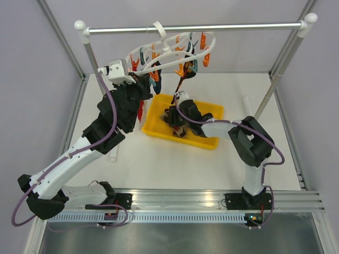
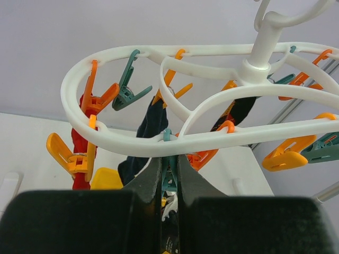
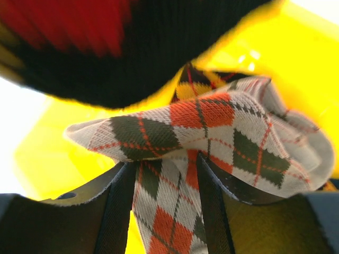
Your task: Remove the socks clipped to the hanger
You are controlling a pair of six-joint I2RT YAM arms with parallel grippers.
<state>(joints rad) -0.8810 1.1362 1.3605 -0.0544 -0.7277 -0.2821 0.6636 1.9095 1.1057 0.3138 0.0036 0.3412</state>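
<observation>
The white oval hanger [image 1: 175, 50] hangs by its hook from the silver rail, with orange and teal pegs. A dark sock [image 1: 183, 79] and a red sock [image 1: 141, 108] hang from it. In the left wrist view the hanger ring [image 2: 132, 145] carries a navy sock [image 2: 151, 124] and a red sock [image 2: 80, 143]. My left gripper [image 1: 144, 79] [image 2: 169, 161] is shut on a teal peg [image 2: 170, 177] just under the ring. My right gripper [image 1: 177, 120] [image 3: 167, 164] is low in the yellow bin [image 1: 159, 111], part open at an argyle sock [image 3: 212, 127].
The silver rail [image 1: 196, 27] rests on two slanted posts [image 1: 275, 79] [image 1: 92, 58] at the back. The bin [image 3: 275, 63] holds several socks. A blurred red and black sock [image 3: 132, 53] hangs close above the right wrist camera. Frame poles line both sides.
</observation>
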